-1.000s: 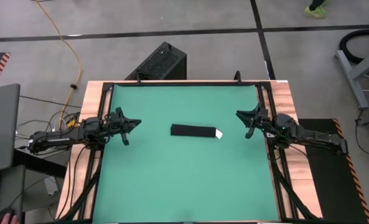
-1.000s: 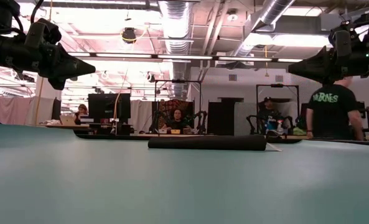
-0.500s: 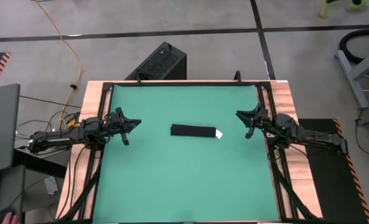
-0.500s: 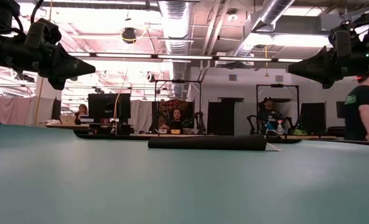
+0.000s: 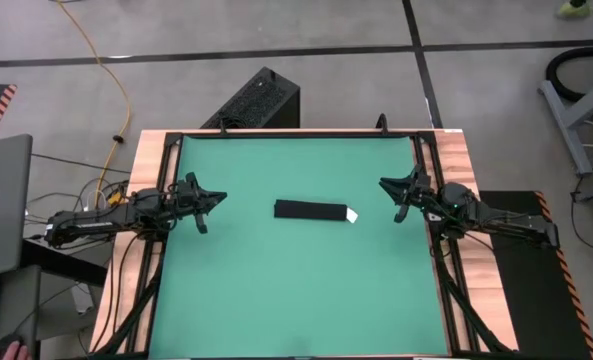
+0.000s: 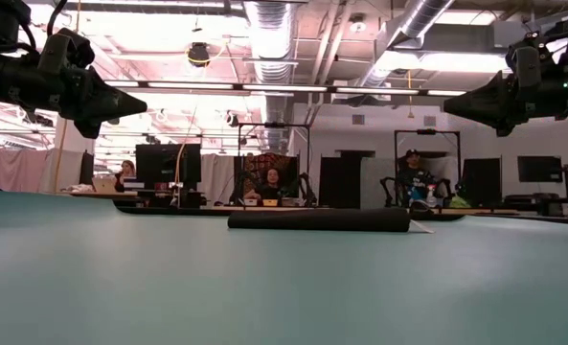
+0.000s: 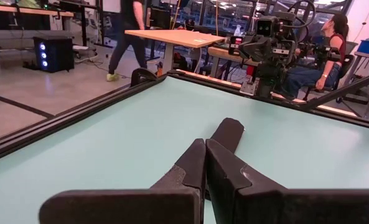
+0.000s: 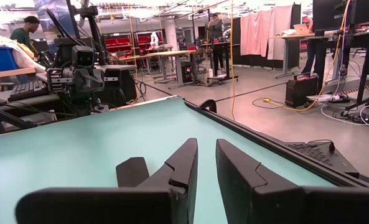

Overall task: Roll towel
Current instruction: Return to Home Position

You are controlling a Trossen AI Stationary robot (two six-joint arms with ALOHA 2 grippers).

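The towel [image 5: 311, 211] is a narrow black roll lying on its side in the middle of the green table, lengthwise left to right. Its small white tag [image 5: 352, 215] sticks out at the right end. It also shows in the low view [image 6: 319, 219], the left wrist view [image 7: 228, 132] and the right wrist view [image 8: 132, 171]. My left gripper [image 5: 208, 205] hovers above the table's left part, pointing at the roll, its fingers [image 7: 204, 155] shut and empty. My right gripper [image 5: 391, 196] hovers at the right side, its fingers [image 8: 206, 158] a narrow gap apart and empty.
A hard black ribbed box [image 5: 256, 100] stands on the floor beyond the table's far edge. Dark frame rails [image 5: 166, 170] run along the table's left and right sides. Bare green mat [image 5: 296, 290] lies around the roll. People sit at desks in the room behind [image 6: 269, 184].
Both arms and the roll have kept still. A person in the room behind has walked out of the low view to the right.
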